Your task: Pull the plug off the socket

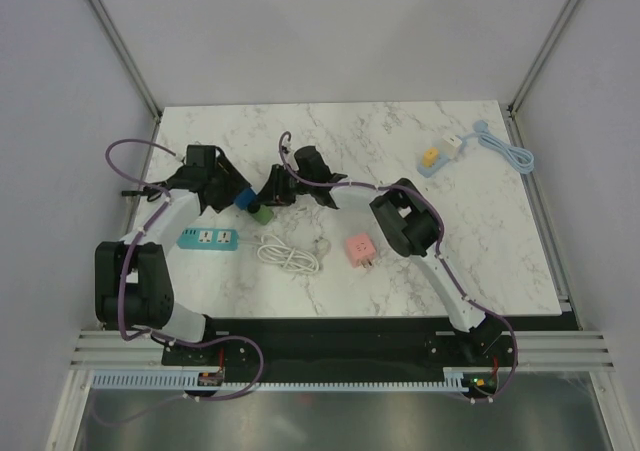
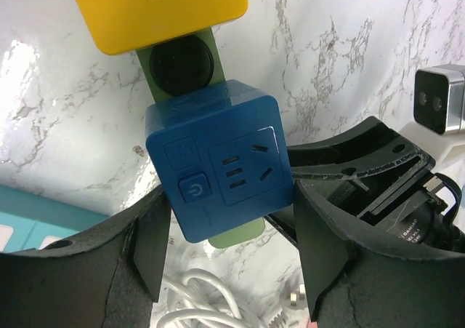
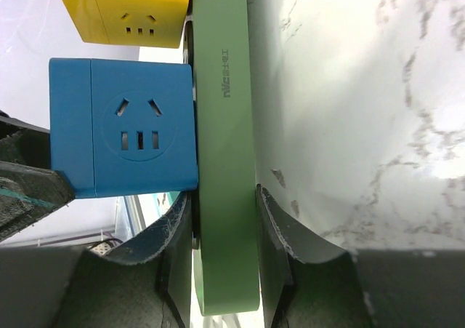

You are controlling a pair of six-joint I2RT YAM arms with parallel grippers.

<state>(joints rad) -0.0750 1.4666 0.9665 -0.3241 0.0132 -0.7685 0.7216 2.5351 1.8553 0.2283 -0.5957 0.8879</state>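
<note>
- Blue cube plug [image 2: 218, 168] — rounded corners, sockets on at least two faces and a round power button on the near side; seated on a green socket strip [image 3: 225, 124], left of centre in the top view.
- Yellow cube [image 2: 160, 8] plugged into the same strip, just beside the blue one.
- Left pincer [image 2: 231, 222] clamped wide across the blue cube plug, a finger on each flank.
- Right pincer [image 3: 224, 204] closed on the green socket strip, a finger against each side, at the lower middle of its own view.
- On the marble bench [image 1: 400, 131] — teal power strip [image 1: 208, 239] at lower left, coiled white cable [image 1: 288, 254] and pink cube [image 1: 360, 249] near centre, small yellow plug [image 1: 430, 157] with pale blue cord [image 1: 505, 151] at upper right, well apart.
</note>
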